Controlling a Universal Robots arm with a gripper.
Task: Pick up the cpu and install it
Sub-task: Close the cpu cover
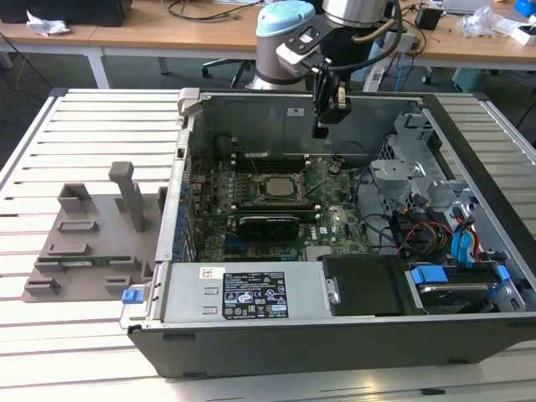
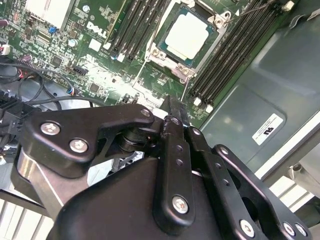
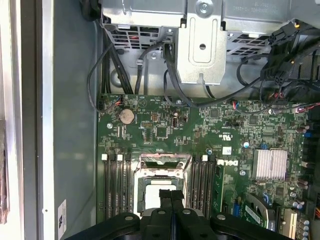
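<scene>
Fingers point(image 3: 165, 201) pressed together, nothing between them. cpu point(image 2: 189, 36) sits in socket point(image 2: 216, 21) on motherboard point(image 1: 331, 219), silver top up, memory slots point(image 2: 225, 55) on both sides. White logo print on board, white sticker point(image 2: 267, 129) on case point(image 1: 477, 159) wall, big label point(image 1: 251, 293) on power supply point(image 1: 188, 293). Fine print too small to make out, tbh. Gripper point(image 1: 321, 131) hangs tip-down over open case, raised clear of cpu, a bit toward exterior view's right of it.
</scene>
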